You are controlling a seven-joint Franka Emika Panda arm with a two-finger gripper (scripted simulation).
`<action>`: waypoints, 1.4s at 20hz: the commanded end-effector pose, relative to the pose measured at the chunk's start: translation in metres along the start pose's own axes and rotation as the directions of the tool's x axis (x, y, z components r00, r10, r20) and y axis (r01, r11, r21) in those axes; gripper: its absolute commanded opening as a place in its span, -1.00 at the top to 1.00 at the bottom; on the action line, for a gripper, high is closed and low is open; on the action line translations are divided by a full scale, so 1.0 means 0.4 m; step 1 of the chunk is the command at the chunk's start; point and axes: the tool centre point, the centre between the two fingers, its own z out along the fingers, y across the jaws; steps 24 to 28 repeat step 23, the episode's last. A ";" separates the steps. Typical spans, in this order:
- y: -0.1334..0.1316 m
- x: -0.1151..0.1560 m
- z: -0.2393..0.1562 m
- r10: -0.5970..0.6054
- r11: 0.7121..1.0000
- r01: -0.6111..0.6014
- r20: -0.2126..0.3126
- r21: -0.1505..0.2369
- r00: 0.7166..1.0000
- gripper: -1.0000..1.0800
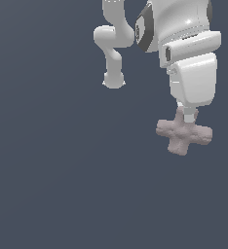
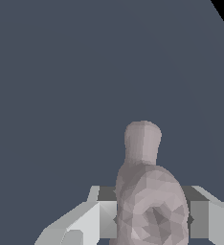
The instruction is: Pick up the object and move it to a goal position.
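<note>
One end effector grips one cross-shaped object – its two fingers pressed against it.

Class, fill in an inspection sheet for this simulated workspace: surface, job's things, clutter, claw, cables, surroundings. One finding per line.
Surface: plain dark blue-grey floor, uniform, no markings.
Job's things: pinkish-grey cross, lumpy; one arm sits between the fingers. No goal marker seen.
Clutter: nothing seen.
Claw: white claw shut on the cross; in the wrist view a finger sits on either side of it.
Cables: nothing seen.
Surroundings: the white arm's base stands further back; a black corner in the wrist view.
</note>
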 end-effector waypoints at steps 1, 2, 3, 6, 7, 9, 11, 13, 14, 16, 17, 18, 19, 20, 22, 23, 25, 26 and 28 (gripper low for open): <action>0.028 0.056 -0.039 -0.002 0.999 0.002 -0.004 -0.044 1.000 1.00; 0.037 0.077 -0.054 -0.003 0.998 0.003 -0.005 -0.060 1.000 1.00; 0.047 0.098 -0.069 -0.005 0.997 0.004 -0.006 -0.076 1.000 1.00; 0.072 0.157 -0.111 -0.009 0.993 0.008 -0.008 -0.121 1.000 1.00; 0.079 0.174 -0.123 -0.010 0.991 0.009 -0.008 -0.134 1.000 1.00; 0.092 0.206 -0.146 -0.012 0.987 0.011 -0.009 -0.158 1.000 1.00; 0.102 0.233 -0.167 -0.014 0.984 0.012 -0.009 -0.179 1.000 1.00; 0.111 0.256 -0.184 -0.016 0.980 0.014 -0.009 -0.196 1.000 1.00; 0.114 0.267 -0.192 -0.017 0.979 0.015 -0.009 -0.204 1.000 1.00; 0.120 0.284 -0.205 -0.018 0.976 0.016 -0.009 -0.217 1.000 1.00; 0.123 0.291 -0.210 -0.019 0.975 0.016 -0.009 -0.222 1.000 1.00; 0.125 0.298 -0.215 -0.019 0.974 0.017 -0.009 -0.226 1.000 1.00; 0.126 0.303 -0.219 -0.020 0.973 0.017 -0.009 -0.230 1.000 1.00; 0.128 0.307 -0.222 -0.020 0.972 0.018 -0.009 -0.233 1.000 1.00; 0.129 0.311 -0.225 -0.021 0.972 0.018 -0.009 -0.236 1.000 1.00; 0.129 0.312 -0.226 -0.021 0.972 0.018 -0.009 -0.236 1.000 1.00; 0.129 0.312 -0.226 -0.021 0.972 0.018 -0.009 -0.236 1.000 1.00; 0.129 0.312 -0.226 -0.021 0.972 0.018 -0.009 -0.236 1.000 1.00; 0.129 0.312 -0.226 -0.021 0.972 0.018 -0.009 -0.236 1.000 1.00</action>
